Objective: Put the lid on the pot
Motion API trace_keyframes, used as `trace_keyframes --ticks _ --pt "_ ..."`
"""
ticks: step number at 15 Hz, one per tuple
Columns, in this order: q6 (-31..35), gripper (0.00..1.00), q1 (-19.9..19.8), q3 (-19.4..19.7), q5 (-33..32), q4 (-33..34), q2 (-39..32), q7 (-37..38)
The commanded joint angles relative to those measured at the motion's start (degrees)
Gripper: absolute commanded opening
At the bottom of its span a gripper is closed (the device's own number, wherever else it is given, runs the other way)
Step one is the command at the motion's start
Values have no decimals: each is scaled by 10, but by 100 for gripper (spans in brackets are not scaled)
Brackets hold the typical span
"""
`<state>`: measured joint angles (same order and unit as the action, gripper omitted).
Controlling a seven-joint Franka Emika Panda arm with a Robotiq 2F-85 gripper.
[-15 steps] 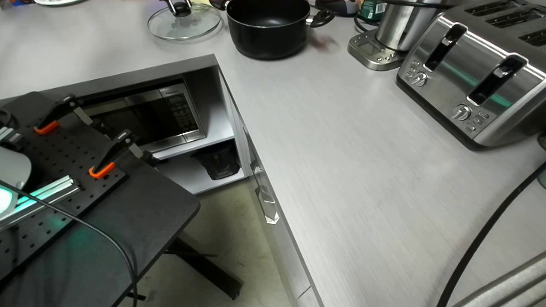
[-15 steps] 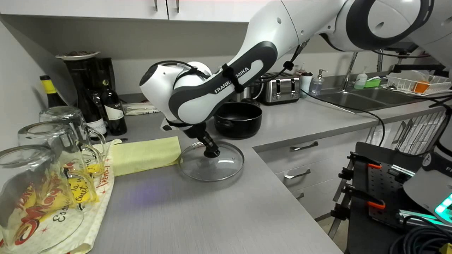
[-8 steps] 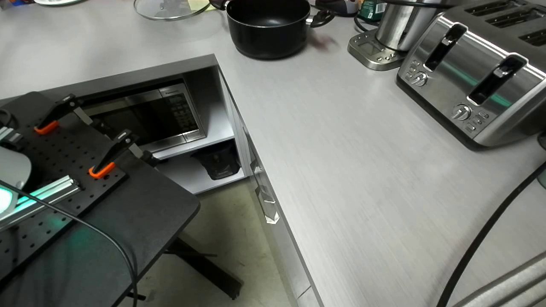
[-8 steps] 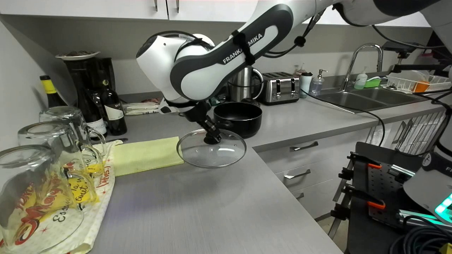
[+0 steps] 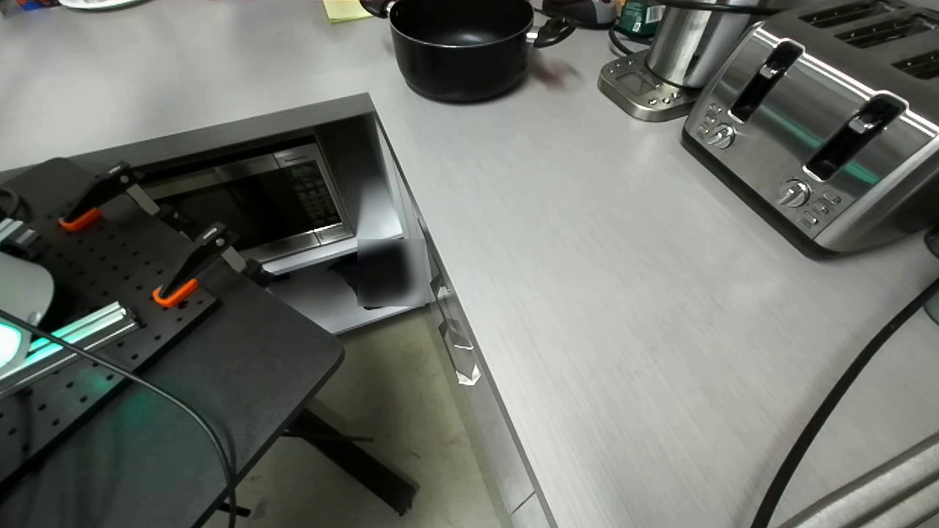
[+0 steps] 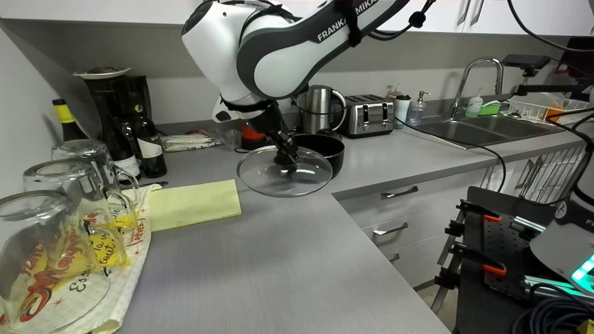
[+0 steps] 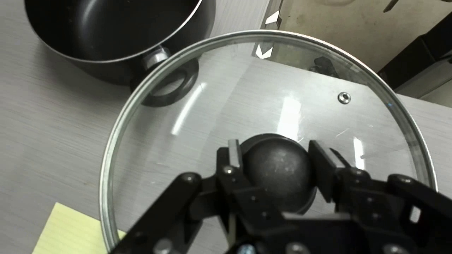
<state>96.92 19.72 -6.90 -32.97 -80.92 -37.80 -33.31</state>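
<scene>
The gripper (image 7: pixel 276 157) pinches the dark knob (image 7: pixel 279 176) of the glass lid (image 6: pixel 278 183) — held above the counter (image 6: pixel 241 269), near the pot (image 5: pixel 462 73) — though exact clearance between the two is hard to judge.

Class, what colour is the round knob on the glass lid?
Black; the lid knob shows best in the wrist view.

Place: kitchen | sink (image 6: pixel 469 131), faucet (image 6: pixel 483 60) | dish rack (image 6: pixel 533 111) | kettle (image 6: pixel 318 99) | toaster (image 5: pixel 814 139) | microwave (image 5: pixel 253 198) | 3 glass mugs (image 6: pixel 55 222)
</scene>
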Motion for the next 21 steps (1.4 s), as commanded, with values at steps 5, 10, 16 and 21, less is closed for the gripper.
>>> trace_keyframes --ticks 5,10,16,21 --pt "-38 25 -41 6 -4 6 37 3" --pt "-51 25 -88 16 17 40 25 -2" --pt "-78 25 -141 36 60 102 -4 -5" --pt "-122 25 -175 52 98 184 -57 -4"
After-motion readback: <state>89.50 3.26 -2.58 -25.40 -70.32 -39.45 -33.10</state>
